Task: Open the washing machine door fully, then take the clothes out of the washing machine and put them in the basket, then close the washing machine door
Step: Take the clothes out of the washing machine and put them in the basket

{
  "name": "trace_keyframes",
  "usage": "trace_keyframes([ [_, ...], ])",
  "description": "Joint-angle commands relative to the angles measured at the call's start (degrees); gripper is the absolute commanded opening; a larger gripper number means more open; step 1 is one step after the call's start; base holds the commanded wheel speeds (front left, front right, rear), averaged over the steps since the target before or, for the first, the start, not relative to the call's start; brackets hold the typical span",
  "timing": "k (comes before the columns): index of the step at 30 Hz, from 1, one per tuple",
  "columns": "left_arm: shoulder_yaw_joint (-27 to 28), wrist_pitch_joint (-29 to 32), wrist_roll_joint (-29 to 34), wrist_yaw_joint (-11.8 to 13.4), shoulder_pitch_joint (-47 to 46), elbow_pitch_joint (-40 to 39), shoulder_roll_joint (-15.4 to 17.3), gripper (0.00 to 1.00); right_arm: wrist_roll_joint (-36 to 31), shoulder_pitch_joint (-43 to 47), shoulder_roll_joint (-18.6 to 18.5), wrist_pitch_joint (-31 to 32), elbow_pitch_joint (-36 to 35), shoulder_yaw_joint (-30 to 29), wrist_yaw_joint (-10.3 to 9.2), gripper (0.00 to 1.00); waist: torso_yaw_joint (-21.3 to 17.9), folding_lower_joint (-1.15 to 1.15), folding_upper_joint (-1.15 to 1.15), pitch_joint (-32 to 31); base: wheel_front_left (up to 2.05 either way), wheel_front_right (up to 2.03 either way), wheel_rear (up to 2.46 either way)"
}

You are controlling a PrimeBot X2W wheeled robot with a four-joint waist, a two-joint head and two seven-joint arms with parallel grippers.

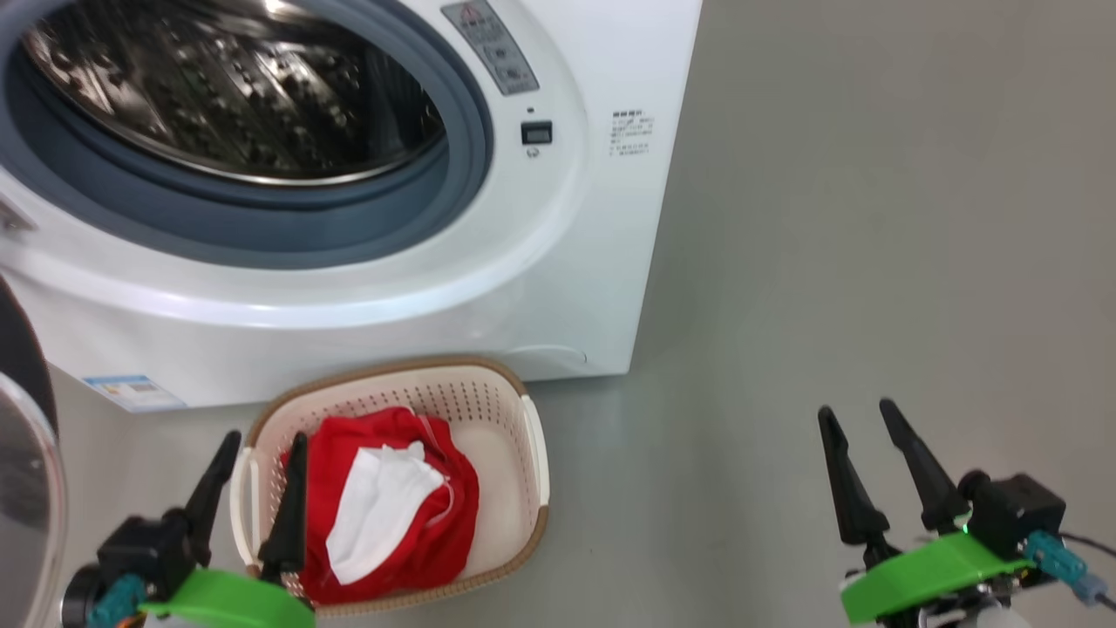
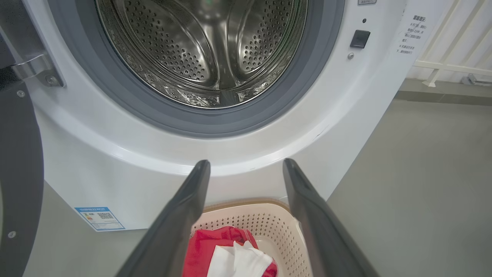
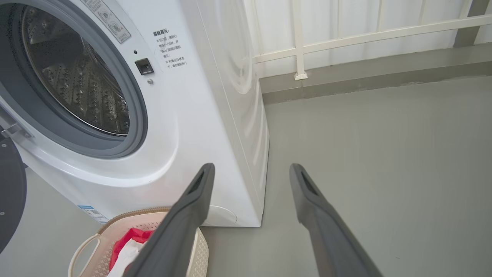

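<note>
The white washing machine (image 1: 558,262) (image 2: 115,169) (image 3: 200,127) stands with its steel drum bare. Its door (image 1: 22,471) (image 2: 17,169) (image 3: 9,192) hangs swung open at the left. In front of the machine on the floor sits the cream basket (image 1: 523,436) (image 2: 276,227) (image 3: 86,250), and the red and white clothes (image 1: 392,506) (image 2: 230,254) (image 3: 125,246) lie inside it. My left gripper (image 1: 261,445) (image 2: 246,165) is open above the basket's left rim, nothing between its fingers. Off to the right, over bare floor, my right gripper (image 1: 859,414) (image 3: 251,169) is open and holds nothing.
Grey floor (image 1: 872,218) stretches to the right of the machine. A white railing (image 3: 346,38) and a low kerb run along the far wall behind it. A blue sticker (image 1: 131,388) (image 2: 100,217) marks the machine's lower front.
</note>
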Motion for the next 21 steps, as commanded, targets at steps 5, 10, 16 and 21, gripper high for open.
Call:
trace_keyframes([
  [5,3.7,-0.5,2.3,-0.3,4.4,-4.7,0.0,1.0,0.4,3.2,0.0,-0.4,-1.0,0.1,0.36,1.0,0.8,0.0,0.0,-4.9,0.0,0.0,0.0],
  [10,4.8,-0.5,3.6,-0.3,8.7,-7.5,-1.2,1.0,0.4,5.5,0.0,-0.4,-1.0,-0.8,0.36,1.0,0.7,0.0,0.0,-6.9,0.0,0.0,0.0],
  [16,5.9,-0.5,4.8,-0.3,12.9,-10.2,-2.6,1.0,0.2,7.5,0.0,-0.4,-1.4,-1.7,0.36,1.0,0.6,0.0,0.0,-8.3,0.0,0.0,0.0],
  [21,6.7,-0.5,5.1,-0.3,14.9,-11.6,-3.5,1.0,0.0,8.3,0.0,-0.4,-1.5,-2.0,0.36,1.0,0.4,0.0,0.0,-8.6,0.0,0.0,0.0],
])
